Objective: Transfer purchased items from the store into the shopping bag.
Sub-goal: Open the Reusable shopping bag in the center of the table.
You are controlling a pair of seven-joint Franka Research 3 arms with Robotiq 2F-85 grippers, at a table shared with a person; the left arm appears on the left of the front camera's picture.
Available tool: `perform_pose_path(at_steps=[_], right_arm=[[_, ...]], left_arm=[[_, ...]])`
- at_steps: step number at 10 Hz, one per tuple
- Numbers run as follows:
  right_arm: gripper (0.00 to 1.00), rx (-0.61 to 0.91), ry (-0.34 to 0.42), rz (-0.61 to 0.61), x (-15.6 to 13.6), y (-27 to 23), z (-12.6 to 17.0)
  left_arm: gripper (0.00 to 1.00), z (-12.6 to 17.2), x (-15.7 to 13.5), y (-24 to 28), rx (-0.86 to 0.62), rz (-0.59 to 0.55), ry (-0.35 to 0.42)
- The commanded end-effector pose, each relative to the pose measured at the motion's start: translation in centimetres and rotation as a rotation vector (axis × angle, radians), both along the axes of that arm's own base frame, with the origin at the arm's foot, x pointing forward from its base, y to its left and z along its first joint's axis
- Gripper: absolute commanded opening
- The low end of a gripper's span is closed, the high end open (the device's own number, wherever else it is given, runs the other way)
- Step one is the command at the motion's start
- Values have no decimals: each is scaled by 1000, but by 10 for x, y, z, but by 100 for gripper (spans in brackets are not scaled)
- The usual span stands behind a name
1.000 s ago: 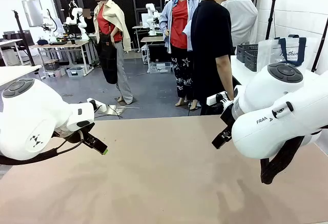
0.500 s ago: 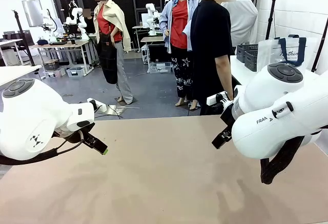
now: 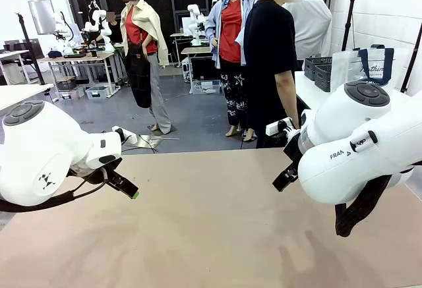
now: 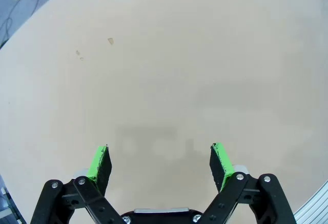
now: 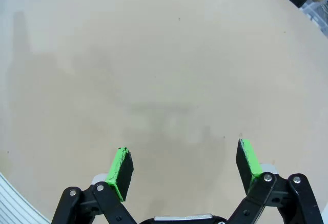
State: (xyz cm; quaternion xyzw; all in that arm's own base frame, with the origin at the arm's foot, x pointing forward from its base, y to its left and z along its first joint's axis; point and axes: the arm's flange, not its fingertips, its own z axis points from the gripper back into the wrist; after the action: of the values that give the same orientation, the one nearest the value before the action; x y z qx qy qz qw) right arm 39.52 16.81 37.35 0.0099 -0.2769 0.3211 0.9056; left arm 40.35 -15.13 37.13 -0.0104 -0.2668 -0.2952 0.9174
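The shopping bag (image 3: 368, 68), whitish and translucent with navy straps and dark lettering, stands on a white side table at the far right, beyond my table. Beside it, to its left, sits the store (image 3: 318, 68), a dark grey lattice basket. My left gripper (image 4: 161, 155) hangs open over bare tan tabletop with nothing between its green pads; in the front view the left gripper (image 3: 129, 190) is low at the left. My right gripper (image 5: 184, 160) is likewise open over bare tabletop, and in the front view the right gripper (image 3: 283, 177) peeks out from behind the white arm.
A person in a black shirt (image 3: 270, 51) stands at the far edge of the tan table (image 3: 211, 235), right of centre, turned toward the side table. Other work tables stand farther back on the grey floor.
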Motion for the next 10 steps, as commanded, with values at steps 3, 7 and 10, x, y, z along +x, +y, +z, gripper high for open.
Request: perform_pose_path(at_steps=[3, 7, 10], right_arm=[[100, 0, 0, 0, 0, 0, 0], [100, 0, 0, 0, 0, 0, 0], [100, 0, 0, 0, 0, 0, 0]], left_arm=[[100, 0, 0, 1, 0, 1, 0], [100, 0, 0, 1, 0, 1, 0], [100, 0, 0, 1, 0, 1, 0]])
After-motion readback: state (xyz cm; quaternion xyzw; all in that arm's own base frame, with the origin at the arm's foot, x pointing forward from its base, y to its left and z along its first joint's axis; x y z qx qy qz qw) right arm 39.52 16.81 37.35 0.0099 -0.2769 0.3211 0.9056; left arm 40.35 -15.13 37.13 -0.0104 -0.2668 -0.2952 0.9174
